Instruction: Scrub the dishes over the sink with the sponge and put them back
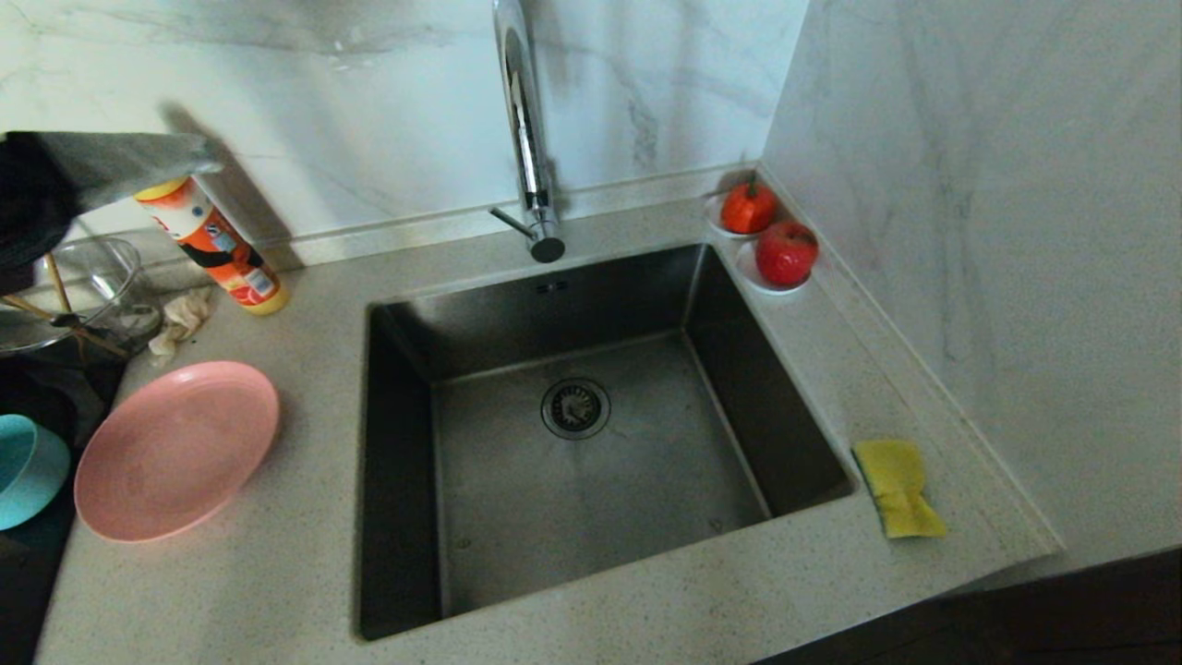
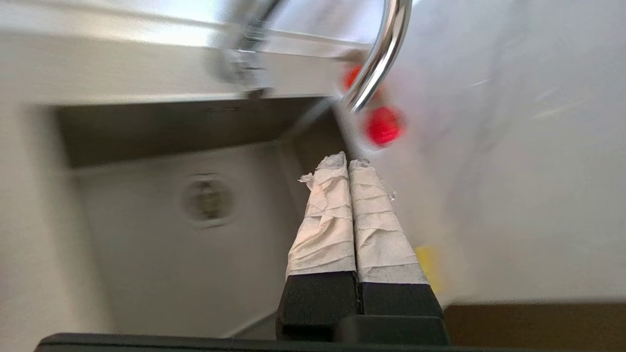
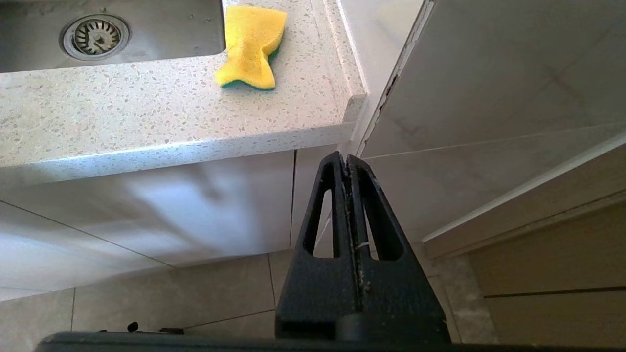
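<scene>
The pink plate lies on the counter left of the sink, and the teal bowl shows at the left edge beside it. The yellow sponge lies on the counter right of the sink, also in the right wrist view. My left arm hangs high at the far left, above the plate. Its left gripper has tape-wrapped fingers pressed together, shut on nothing, and looks over the sink basin. My right gripper is parked just past the counter edge, shut and empty.
A tall chrome tap rises behind the sink. An orange bottle, a glass bowl with sticks and a beige rag sit at the back left. Two saucers with red fruit stand at the back right corner by the wall.
</scene>
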Motion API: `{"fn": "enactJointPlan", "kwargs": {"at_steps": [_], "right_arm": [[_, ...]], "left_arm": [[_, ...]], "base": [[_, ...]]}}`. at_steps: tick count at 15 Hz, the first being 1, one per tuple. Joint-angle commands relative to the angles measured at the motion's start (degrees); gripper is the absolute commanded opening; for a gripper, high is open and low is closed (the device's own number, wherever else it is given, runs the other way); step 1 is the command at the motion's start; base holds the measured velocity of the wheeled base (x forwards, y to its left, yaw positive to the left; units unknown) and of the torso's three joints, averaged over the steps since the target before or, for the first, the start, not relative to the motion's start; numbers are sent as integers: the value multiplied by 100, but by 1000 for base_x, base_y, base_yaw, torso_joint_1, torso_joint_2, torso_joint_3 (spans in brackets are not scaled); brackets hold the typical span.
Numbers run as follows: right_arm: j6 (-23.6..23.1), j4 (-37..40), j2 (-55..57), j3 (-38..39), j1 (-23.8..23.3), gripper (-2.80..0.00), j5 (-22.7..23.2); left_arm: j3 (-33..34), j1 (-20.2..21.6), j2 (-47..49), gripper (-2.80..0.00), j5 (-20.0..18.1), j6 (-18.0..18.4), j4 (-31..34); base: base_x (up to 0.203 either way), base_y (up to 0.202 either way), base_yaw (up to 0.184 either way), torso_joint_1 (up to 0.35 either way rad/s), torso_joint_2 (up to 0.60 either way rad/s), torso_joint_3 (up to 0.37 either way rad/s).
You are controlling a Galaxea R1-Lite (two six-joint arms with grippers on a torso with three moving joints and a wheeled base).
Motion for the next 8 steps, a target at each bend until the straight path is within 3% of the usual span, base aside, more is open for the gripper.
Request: {"fn": "enactJointPlan", "kwargs": {"at_steps": [1, 6, 7, 8], "right_arm": [[-3, -1, 8, 0, 0, -280, 0], [-3, -1, 8, 0, 0, -280, 0], [-3, -1, 8, 0, 0, -280, 0], [-3, -1, 8, 0, 0, -280, 0]], "left_arm": [[474, 3, -1898, -280, 444, 687, 772], [2189, 14, -4330, -280, 1945, 1758, 1668], [2596, 24, -4580, -280, 2322, 1971, 1687], [2832, 31, -4659, -280, 3016, 2095, 1627]], "base": [[0, 0, 0, 0, 0, 0], [0, 0, 0, 0, 0, 0], [0, 0, 0, 0, 0, 0], [0, 0, 0, 0, 0, 0]]}}
